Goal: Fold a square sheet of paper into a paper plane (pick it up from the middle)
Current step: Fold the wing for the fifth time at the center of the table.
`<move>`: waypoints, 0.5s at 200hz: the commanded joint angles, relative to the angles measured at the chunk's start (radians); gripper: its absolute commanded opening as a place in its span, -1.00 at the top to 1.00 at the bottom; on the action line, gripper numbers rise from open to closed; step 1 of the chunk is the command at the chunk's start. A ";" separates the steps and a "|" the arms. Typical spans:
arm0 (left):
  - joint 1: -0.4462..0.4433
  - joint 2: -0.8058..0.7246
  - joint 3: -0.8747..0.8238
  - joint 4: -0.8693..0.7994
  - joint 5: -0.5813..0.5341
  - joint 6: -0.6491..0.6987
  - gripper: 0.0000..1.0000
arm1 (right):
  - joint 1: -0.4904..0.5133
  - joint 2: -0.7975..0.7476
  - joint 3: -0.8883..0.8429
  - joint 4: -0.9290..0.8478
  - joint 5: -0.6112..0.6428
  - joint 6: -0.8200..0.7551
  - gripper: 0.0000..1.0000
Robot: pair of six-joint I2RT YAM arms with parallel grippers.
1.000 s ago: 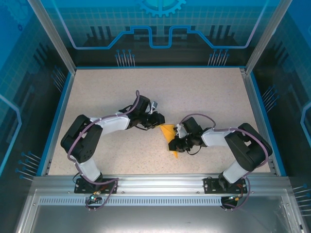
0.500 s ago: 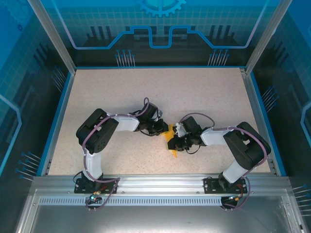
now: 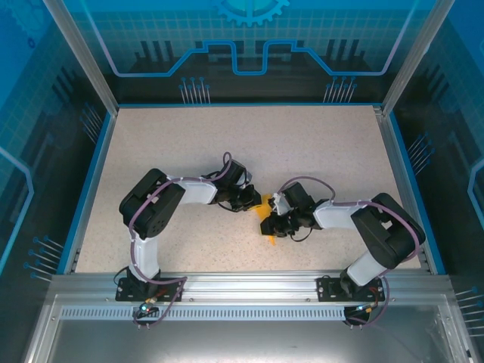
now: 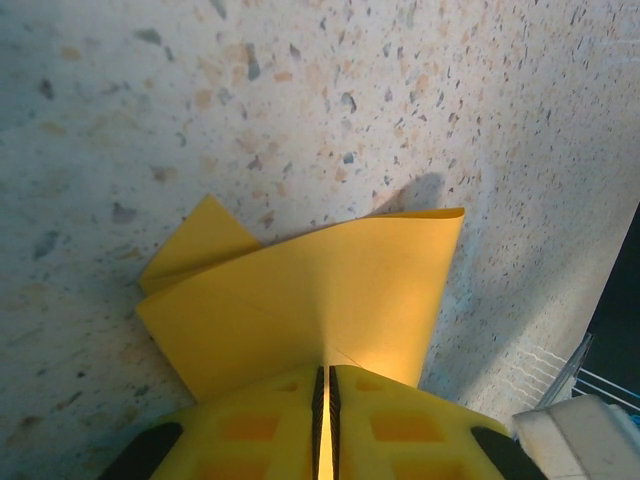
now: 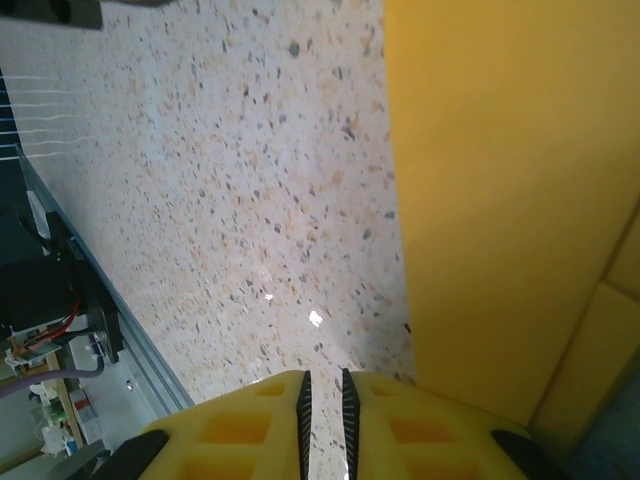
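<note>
Left gripper jaws clamping folded paper plane, right gripper jaws nearly closed, empty

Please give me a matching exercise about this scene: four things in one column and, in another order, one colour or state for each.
Things:
1. left gripper
2. right gripper
3. folded paper
4. table

Colour or state:
A. speckled beige
B. orange-yellow, creased
C. jaws pinched on the paper
D. jaws almost together over bare tabletop, paper beside them

Pairs: 1-C, 2-D, 3-B, 4-A
</note>
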 commanded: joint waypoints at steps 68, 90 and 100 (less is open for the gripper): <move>0.024 0.054 -0.004 -0.105 -0.068 0.009 0.72 | 0.013 -0.059 -0.070 -0.038 0.016 -0.005 0.64; 0.025 0.056 -0.001 -0.102 -0.064 0.009 0.72 | 0.013 -0.067 -0.075 -0.049 0.039 -0.006 0.64; 0.024 0.054 -0.002 -0.105 -0.062 0.009 0.72 | 0.013 -0.071 -0.078 -0.048 0.045 -0.002 0.64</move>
